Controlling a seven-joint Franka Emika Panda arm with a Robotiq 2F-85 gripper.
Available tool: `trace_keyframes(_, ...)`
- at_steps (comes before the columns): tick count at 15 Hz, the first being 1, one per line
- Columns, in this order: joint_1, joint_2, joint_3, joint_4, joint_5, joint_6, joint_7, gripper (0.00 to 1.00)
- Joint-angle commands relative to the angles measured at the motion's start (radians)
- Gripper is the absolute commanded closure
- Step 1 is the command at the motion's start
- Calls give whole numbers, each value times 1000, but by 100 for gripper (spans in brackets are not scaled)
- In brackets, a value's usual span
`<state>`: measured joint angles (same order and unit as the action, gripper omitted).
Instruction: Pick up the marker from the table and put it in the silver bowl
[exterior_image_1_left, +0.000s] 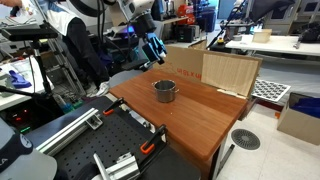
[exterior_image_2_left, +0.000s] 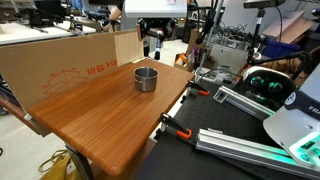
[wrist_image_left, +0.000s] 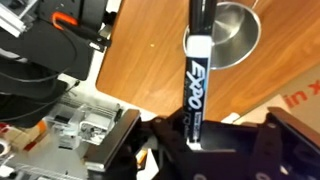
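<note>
My gripper (wrist_image_left: 197, 140) is shut on the marker (wrist_image_left: 196, 75), a black Expo pen with a white label that sticks out from the jaws. The gripper (exterior_image_1_left: 152, 47) hangs in the air above the far part of the wooden table (exterior_image_1_left: 190, 115), beside the cardboard; it also shows in an exterior view (exterior_image_2_left: 152, 45). The silver bowl (exterior_image_1_left: 164, 91) stands upright on the table, apart from the gripper, in both exterior views (exterior_image_2_left: 146, 78). In the wrist view the marker's far end overlaps the bowl (wrist_image_left: 232, 35).
A large cardboard sheet (exterior_image_2_left: 60, 65) stands along the table's far edge, and a wooden panel (exterior_image_1_left: 230, 72) leans against it. Black clamps and metal rails (exterior_image_2_left: 215, 95) lie by the table edge. White tables with equipment (exterior_image_1_left: 270, 45) stand further back.
</note>
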<state>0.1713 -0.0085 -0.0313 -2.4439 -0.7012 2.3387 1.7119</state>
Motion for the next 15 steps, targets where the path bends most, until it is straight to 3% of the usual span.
trace_keyframes(1, -61, -22, 29, -16, -94, -14, 137, 99)
trace_keyframes(6, -97, 11, 27, 9, -145, -59, 241, 99)
trace_keyframes(15, -83, 129, 33, 91, -157, -178, 313, 99)
